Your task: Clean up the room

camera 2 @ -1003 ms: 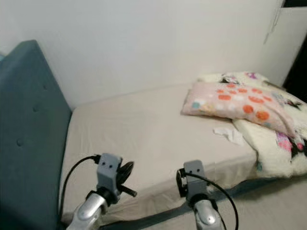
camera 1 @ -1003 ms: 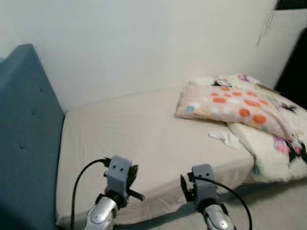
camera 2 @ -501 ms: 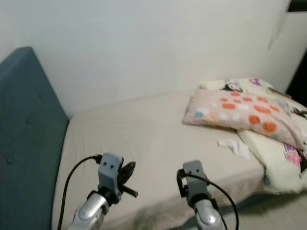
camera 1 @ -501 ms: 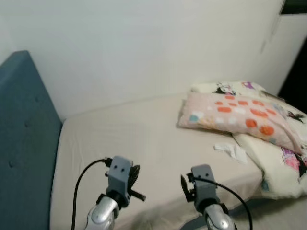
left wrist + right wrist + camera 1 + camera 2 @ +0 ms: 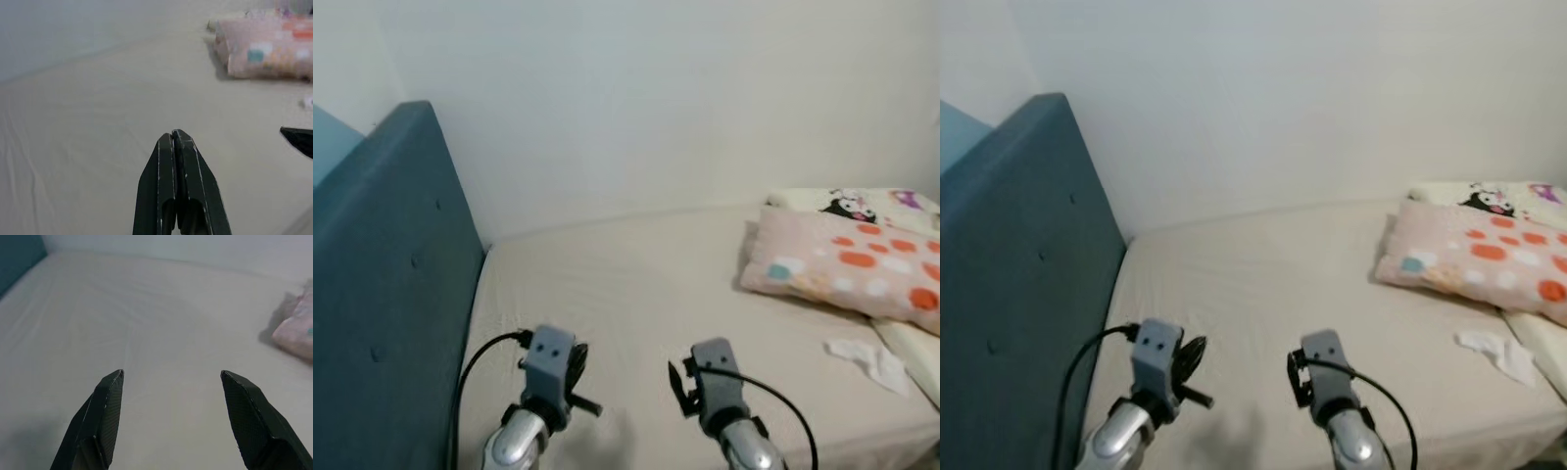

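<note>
Left pincer (image 5: 174,134): both black fingers pressed flat together, tips meeting, nothing between them. It hangs over bare sheet and touches nothing.

Right pincer (image 5: 171,377): spread wide, the two tapered fingers (image 5: 105,401) well apart, a broad stretch of sheet visible in the gap. Empty; no contact with the bed.

Both arms sit low in the head views, side by side above the near part of the bed (image 5: 626,284), each with a grey wrist block and a looping black cable.

Count:
- Bed: one. Beige fitted sheet, smooth, with faint creases.
- Headboard (image 5: 382,294): one, at the robot's left; teal-blue upholstery, tufted with buttons, tall slab with a rounded top corner.
- Pillow (image 5: 847,274): one, pale pink, soft and plump, printed with orange, white and teal dots; lies at the right side of the bed.
- Blanket (image 5: 862,203): one, cream and fleecy, with cartoon figures in black and pink; it lies behind the pillow, against the wall, and its edge shows again at the far right of the mattress.
- Crumpled white tissue (image 5: 869,357): one, thin and wrinkled, lying loose on the sheet just in front of the pillow, well to the right of the right pincer.
- Wall (image 5: 636,88): plain white, matte, behind the bed.
</note>
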